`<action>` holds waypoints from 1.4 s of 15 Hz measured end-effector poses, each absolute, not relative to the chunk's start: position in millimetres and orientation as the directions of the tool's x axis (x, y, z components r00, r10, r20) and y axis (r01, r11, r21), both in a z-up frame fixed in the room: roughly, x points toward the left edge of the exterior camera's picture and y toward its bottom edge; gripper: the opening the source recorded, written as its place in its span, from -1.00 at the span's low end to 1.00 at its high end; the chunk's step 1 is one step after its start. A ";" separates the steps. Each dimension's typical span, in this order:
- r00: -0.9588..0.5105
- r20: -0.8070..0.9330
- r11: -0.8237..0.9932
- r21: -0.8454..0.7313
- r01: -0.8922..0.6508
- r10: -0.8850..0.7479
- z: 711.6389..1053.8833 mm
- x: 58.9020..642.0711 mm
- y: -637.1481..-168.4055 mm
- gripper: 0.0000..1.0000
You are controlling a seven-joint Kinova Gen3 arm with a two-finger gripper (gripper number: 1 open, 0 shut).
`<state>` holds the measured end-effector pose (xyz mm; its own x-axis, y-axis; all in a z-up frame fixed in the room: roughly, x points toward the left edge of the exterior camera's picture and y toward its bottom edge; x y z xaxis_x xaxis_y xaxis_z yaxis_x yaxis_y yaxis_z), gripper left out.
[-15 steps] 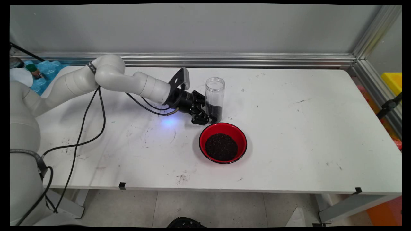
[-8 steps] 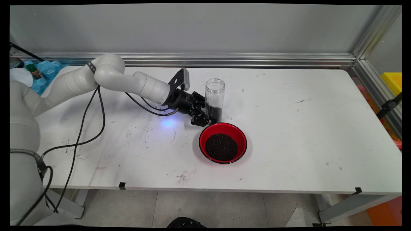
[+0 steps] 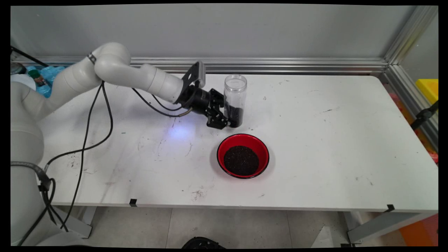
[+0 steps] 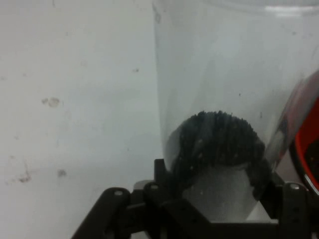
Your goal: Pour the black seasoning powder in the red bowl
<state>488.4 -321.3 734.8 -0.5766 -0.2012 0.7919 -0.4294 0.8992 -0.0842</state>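
The gripper [image 3: 229,120], fingers clamped on the jar [image 3: 235,101] low down, is lifting it off the table [image 3: 332,140] (it stood there a second ago), upright, just behind the bowl [image 3: 243,155]

Compared with a second ago, you see the gripper [image 3: 229,122] raised, and the clear jar [image 3: 235,100] clamped in it has come up with it: its base, which stood on the white table [image 3: 315,140] just behind the red bowl [image 3: 243,155], now hangs clear above the surface, with a wider gap of bare table between jar and bowl rim. The jar's open mouth sits higher against the table's far edge than before. It stays upright, the dark granules [image 4: 219,137] settled at its bottom. The arm's elbow and forearm have also lifted, and the hanging black cables [image 3: 87,133] have shifted with them.
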 end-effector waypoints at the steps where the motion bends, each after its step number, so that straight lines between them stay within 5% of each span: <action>1: -0.581 0.791 0.901 -0.094 -0.424 -0.191 742.2 488.2 -321.4 -1.00; 10: -0.639 0.767 0.908 -0.225 -0.353 -0.058 798.5 481.8 -325.9 -1.00; 21: -0.750 0.585 0.840 -0.538 -0.072 0.310 820.6 465.6 -317.8 -1.00</action>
<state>465.6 -317.8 820.6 -0.7498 0.3100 0.5846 -0.0720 0.8400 -0.5377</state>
